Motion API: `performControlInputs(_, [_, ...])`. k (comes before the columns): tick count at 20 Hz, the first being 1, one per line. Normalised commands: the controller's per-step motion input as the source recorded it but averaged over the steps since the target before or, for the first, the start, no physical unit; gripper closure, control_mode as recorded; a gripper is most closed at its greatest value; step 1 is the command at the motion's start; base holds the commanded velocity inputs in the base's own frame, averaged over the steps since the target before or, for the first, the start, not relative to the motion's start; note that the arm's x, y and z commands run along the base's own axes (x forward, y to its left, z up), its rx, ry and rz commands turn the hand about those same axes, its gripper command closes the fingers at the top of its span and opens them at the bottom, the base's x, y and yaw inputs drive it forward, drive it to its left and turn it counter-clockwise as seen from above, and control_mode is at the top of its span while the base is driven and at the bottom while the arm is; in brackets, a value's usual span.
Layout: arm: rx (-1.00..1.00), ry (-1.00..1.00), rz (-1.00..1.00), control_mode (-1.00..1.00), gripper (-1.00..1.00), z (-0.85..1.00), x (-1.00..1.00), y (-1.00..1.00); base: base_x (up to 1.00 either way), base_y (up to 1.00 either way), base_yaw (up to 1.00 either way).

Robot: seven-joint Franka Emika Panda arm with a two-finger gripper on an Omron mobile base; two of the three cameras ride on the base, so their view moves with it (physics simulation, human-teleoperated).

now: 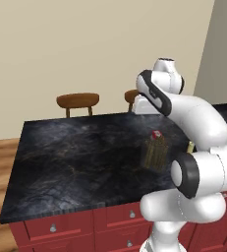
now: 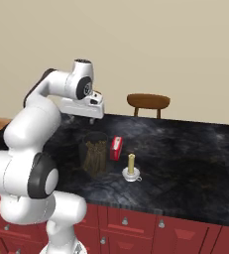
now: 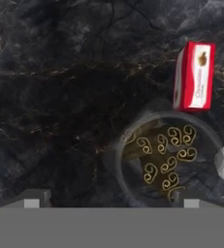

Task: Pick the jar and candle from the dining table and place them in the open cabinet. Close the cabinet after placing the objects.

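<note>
Claw [image 3: 111,202] open above jar [image 3: 166,157]; red box [image 3: 194,76], candle [image 2: 131,165] just beside.

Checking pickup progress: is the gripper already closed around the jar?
No, the gripper hangs open above the jar, which stands on the table.

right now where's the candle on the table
In the right base view the candle stands upright near the dining table's front edge, just right of the jar, with the small red box behind it.
</note>
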Motion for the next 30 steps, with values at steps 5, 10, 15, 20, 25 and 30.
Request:
performControlInputs(5, [0.02, 0.04, 0.01, -1.00, -1.00, -0.38, 0.00, -0.05, 0.00, 0.00, 0.00])
performControlInputs(10, [0.00, 0.01, 0.01, -1.00, -1.00, -0.29, 0.01, 0.00, 0.00, 0.00, 0.00])
performControlInputs(15, [0.00, 0.04, 0.00, -1.00, -1.00, -0.34, 0.13, 0.02, 0.00, 0.00, 0.00])
performControlInputs(20, [0.00, 0.04, 0.00, -1.00, -1.00, -0.42, 0.06, 0.00, 0.00, 0.00, 0.00])
performControlInputs(25, [0.01, 0.04, 0.00, -1.00, -1.00, -0.50, 0.06, 0.00, 0.00, 0.00, 0.00])
performControlInputs(30, [0.00, 0.06, 0.00, -1.00, 1.00, -0.52, 0.08, 0.03, 0.00, 0.00, 0.00])
